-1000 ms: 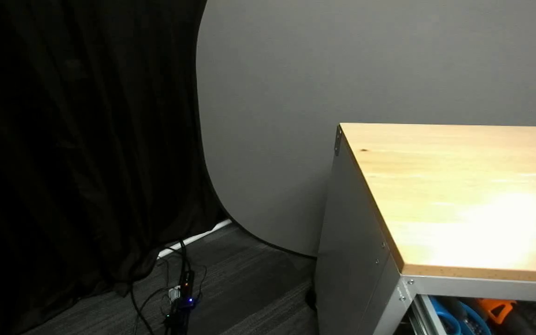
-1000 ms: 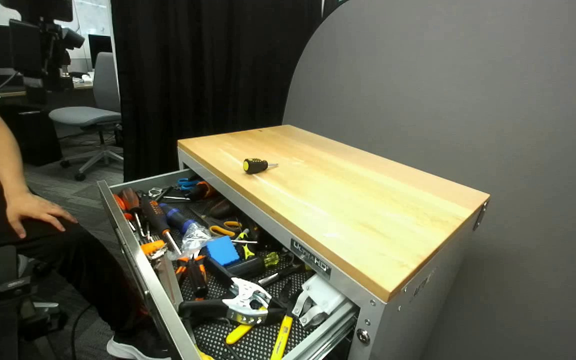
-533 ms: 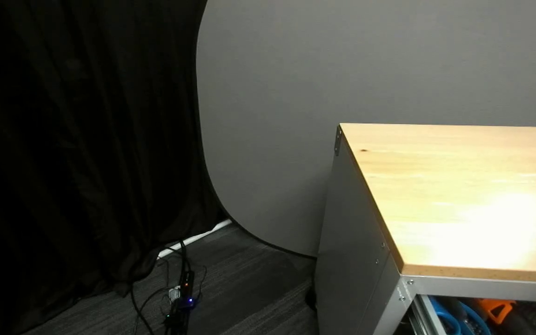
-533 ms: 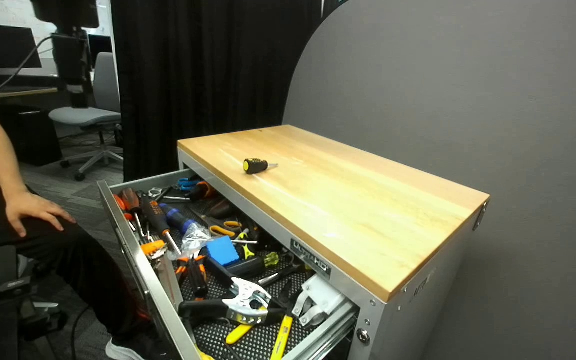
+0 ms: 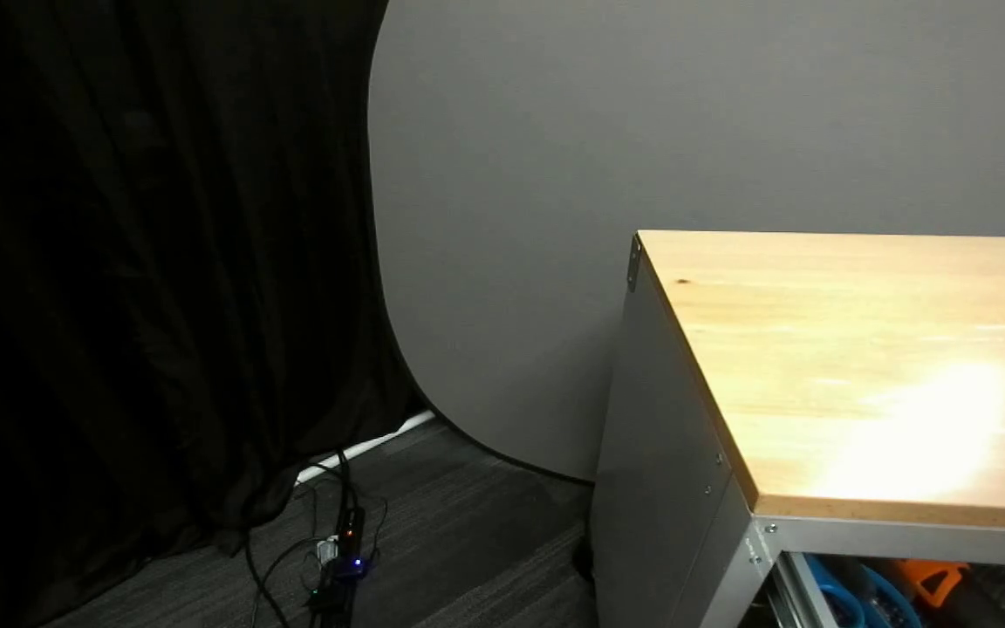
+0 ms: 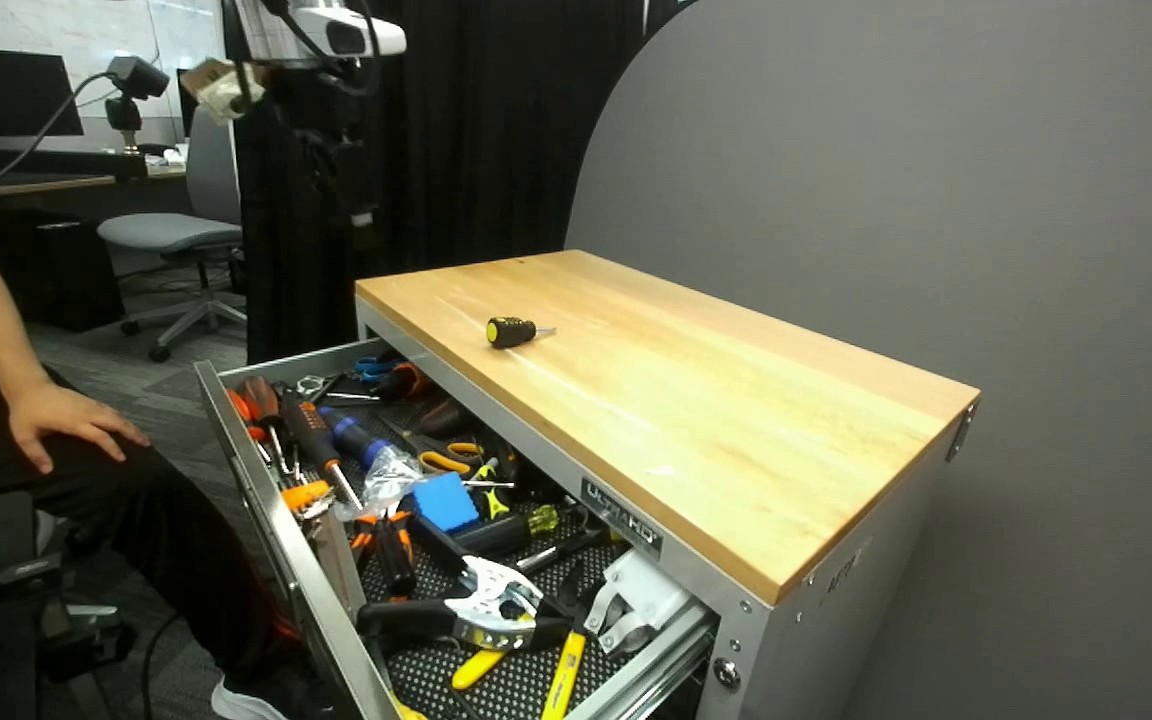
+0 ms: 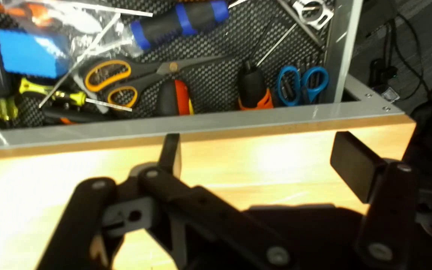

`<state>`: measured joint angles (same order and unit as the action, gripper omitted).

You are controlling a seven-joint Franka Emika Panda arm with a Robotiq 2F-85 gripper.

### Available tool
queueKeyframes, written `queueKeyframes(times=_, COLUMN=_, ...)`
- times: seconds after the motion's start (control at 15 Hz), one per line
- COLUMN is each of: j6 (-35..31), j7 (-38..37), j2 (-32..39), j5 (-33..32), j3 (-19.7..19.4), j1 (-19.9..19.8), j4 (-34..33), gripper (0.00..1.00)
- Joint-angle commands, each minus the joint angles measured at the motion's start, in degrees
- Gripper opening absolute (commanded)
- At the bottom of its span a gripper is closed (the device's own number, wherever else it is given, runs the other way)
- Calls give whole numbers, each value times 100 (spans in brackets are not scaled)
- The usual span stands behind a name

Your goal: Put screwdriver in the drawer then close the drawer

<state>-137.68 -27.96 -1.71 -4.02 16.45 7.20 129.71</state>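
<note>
The screwdriver [image 6: 511,332], short with a black and yellow handle, lies on the cabinet's light wood top [image 6: 676,400] near the drawer-side edge. It does not show in the wrist view. The drawer [image 6: 288,540] is pulled open and full of tools; its side wall shows in the wrist view [image 7: 346,48] and its rail in an exterior view [image 5: 799,593]. My gripper [image 7: 263,159] is open and empty above the wood top's edge. In an exterior view, the gripper [image 6: 360,205] is dark against the curtain, up and left of the screwdriver, well above the top.
The drawer holds scissors [image 7: 173,67], a blue block [image 7: 32,56], a spring clamp [image 6: 501,595] and several hand tools. A seated person's hand [image 6: 76,425] rests on a knee beside the drawer front. A grey panel [image 6: 896,200] stands behind the cabinet.
In an exterior view, the arm and gripper have moved right, from in front of the desk and chair to in front of the curtain, closer to the cabinet. The screwdriver and drawer have not moved.
</note>
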Motion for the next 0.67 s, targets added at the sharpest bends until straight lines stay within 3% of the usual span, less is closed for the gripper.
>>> queueKeyframes(times=0.0, j6=-133, j7=-289, j2=815, j5=-1251, j3=-320, j1=101, j4=-935, gripper=100)
queueKeyframes(times=0.27, j6=-156, j7=-446, j2=1388, j5=-2236, j3=-794, j1=299, j4=-1527, gripper=100)
queueKeyframes(times=0.6, j6=-379, j7=-566, j2=2011, j5=-2366, j3=-1256, j1=499, j4=-1857, gripper=100)
